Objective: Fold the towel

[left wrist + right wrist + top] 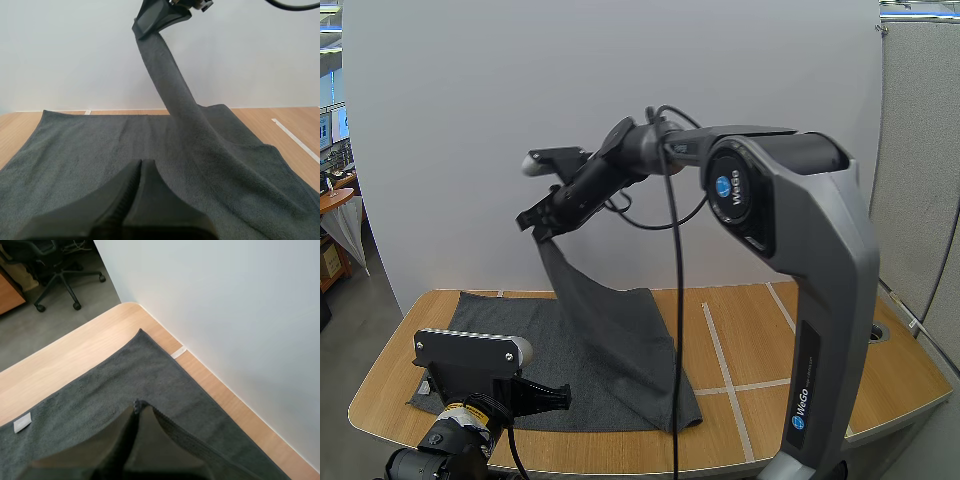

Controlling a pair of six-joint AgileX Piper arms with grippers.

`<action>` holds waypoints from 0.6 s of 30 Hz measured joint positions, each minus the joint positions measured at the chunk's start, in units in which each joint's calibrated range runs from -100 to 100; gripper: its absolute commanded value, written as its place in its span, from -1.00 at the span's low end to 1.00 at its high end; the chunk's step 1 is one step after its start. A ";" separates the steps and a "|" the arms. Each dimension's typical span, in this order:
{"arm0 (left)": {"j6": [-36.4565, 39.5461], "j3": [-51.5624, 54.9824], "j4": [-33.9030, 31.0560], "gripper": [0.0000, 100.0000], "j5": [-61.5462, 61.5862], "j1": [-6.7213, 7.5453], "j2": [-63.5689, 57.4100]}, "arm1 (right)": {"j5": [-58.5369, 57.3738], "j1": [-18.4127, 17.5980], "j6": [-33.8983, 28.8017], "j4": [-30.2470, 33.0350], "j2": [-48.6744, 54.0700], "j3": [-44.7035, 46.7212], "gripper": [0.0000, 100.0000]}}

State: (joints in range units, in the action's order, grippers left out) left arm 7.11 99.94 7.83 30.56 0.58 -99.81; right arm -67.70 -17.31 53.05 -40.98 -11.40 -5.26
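Folding has barely started. The right hand is clamped on a pinch of the towel, tips closed on the cloth, high above the bench toward its back-left. No crease laid yet.

The rest of the towel lies flat on the bench, mostly left of the bench's centre, with its near edge close to the bench's front edge. The left hand sits low at the bench's front-left over that near edge, fingers together on nothing.

The flat part's long axis runs along the bench's length, parallel to its back edge. The lifted strip rises from around the bench's middle and leans toward its back-left, so the fold looks headed toward the bench's left end, halving the long axis. Can't tell if the pinch is a corner or mid-edge.

Left to do, my read: carry the pinch across to the bench's left end, lay it down, flatten.
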 measured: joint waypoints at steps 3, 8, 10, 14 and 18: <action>0.00 0.00 0.00 -1.00 0.00 0.00 0.00 | 2.40 -0.96 -0.36 0.42 -1.71 0.00 -1.00; 0.00 0.00 0.00 -1.00 0.00 0.00 0.00 | 6.62 -2.53 -0.76 1.51 -3.92 0.00 -1.00; 0.00 0.00 0.00 -1.00 0.00 0.00 0.00 | 8.88 -3.37 -0.76 2.15 -4.88 0.00 -1.00; 0.00 0.00 0.00 -1.00 0.00 0.00 0.00 | 13.40 -4.80 -0.76 2.98 -6.16 0.00 -1.00; 0.00 0.00 0.00 -1.00 0.00 0.00 0.00 | 16.40 -6.11 -0.76 3.33 -7.28 0.00 -1.00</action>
State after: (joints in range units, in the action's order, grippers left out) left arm 7.11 99.94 7.83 30.56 0.58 -99.81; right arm -51.30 -23.41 52.29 -37.65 -18.68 -5.26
